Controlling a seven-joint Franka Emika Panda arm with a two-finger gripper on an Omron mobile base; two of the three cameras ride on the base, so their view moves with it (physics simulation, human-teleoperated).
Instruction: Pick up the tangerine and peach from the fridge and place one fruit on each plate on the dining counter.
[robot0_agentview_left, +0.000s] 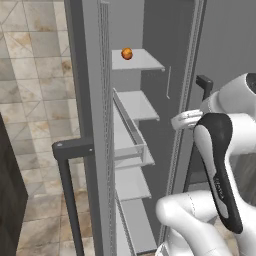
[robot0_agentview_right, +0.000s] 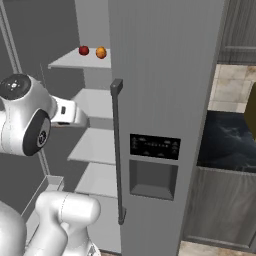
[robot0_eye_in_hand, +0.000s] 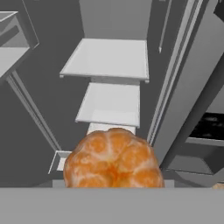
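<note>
The tangerine (robot0_eye_in_hand: 113, 158), orange with visible segments, sits right in front of the hand camera and hides the fingertips; my gripper (robot0_agentview_left: 181, 120) is shut on it. The hand hangs in front of the open fridge (robot0_agentview_left: 92, 100), level with the middle shelves, and its white body is also seen as the hand (robot0_agentview_right: 70, 112). The peach (robot0_agentview_left: 127, 53) lies on the top shelf, well above the gripper, and appears again as the peach (robot0_agentview_right: 101, 52) beside a dark red ball (robot0_agentview_right: 84, 50). The plates are out of view.
Pale shelves (robot0_eye_in_hand: 107, 59) step down below the hand. The clear door bin (robot0_agentview_left: 131, 135) juts from the open door on the left. The closed fridge door with its dispenser (robot0_agentview_right: 154, 165) stands to the right. A black marbled counter top (robot0_agentview_right: 227, 140) lies beyond it.
</note>
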